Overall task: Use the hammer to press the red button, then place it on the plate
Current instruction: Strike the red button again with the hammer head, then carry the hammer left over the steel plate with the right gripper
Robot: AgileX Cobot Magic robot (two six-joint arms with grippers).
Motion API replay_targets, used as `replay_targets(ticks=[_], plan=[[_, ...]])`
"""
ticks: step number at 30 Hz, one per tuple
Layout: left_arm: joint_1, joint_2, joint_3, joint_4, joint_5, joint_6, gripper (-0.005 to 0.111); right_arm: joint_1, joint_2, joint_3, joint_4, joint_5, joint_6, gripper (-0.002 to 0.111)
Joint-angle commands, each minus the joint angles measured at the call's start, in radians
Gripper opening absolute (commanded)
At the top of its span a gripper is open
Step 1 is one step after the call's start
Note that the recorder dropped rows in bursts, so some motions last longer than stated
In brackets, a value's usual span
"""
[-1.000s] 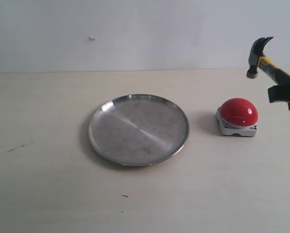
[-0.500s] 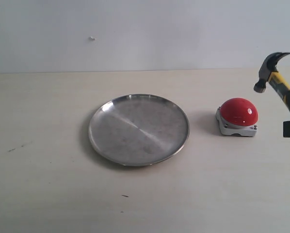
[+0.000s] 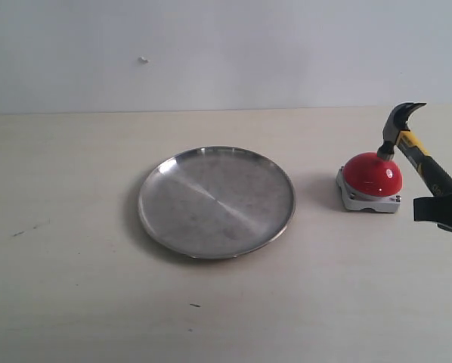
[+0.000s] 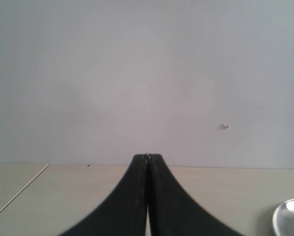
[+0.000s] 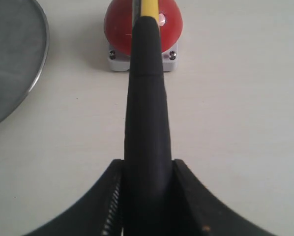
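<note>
My right gripper [image 3: 441, 209] [image 5: 148, 164] is shut on the hammer's black handle [image 5: 147, 108] at the right edge of the exterior view. The hammer [image 3: 415, 151] slants up and to the left from it. Its dark head [image 3: 396, 128] rests against the top right of the red button [image 3: 371, 174] [image 5: 169, 22], a glossy dome on a light grey base. The steel plate [image 3: 217, 201] [image 5: 9, 69] lies to the left of the button with nothing on it. My left gripper [image 4: 147, 157] is shut and holds nothing; it points at the wall and does not show in the exterior view.
A pale wooden table [image 3: 75, 287] carries everything, with a plain white wall [image 3: 211, 53] behind it. A rim of the plate [image 4: 289, 219] shows in the corner of the left wrist view. A small dark speck [image 3: 194, 305] lies near the front.
The hammer swung out to the right and lower, then came back left and down until its head met the button's dome. Plate and button have stayed put.
</note>
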Motion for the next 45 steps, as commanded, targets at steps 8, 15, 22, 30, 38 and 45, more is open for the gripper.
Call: replay_targets(ticks=[8,15,22,30,38,45], plan=[[0.003,-0.004,-0.001,0.001,-0.002,-0.001,0.000,-0.002,-0.004,-0.025,-0.032,-0.116,-0.007,0.000],[0.003,-0.004,-0.001,0.001,-0.002,-0.001,0.000,-0.002,-0.076,-0.140,-0.041,-0.015,-0.016,0.000],[0.003,-0.004,-0.001,0.001,-0.002,-0.001,0.000,-0.002,-0.094,-0.150,-0.042,0.004,-0.025,0.000],[0.003,-0.004,-0.001,0.001,-0.002,-0.001,0.000,-0.002,0.133,-0.067,-0.040,-0.062,0.038,0.000],[0.003,-0.004,-0.001,0.001,-0.002,-0.001,0.000,-0.002,0.168,-0.121,-0.023,-0.050,0.029,0.000],[0.003,-0.004,-0.001,0.001,-0.002,-0.001,0.000,-0.002,-0.008,-0.192,-0.026,-0.078,0.029,0.000]])
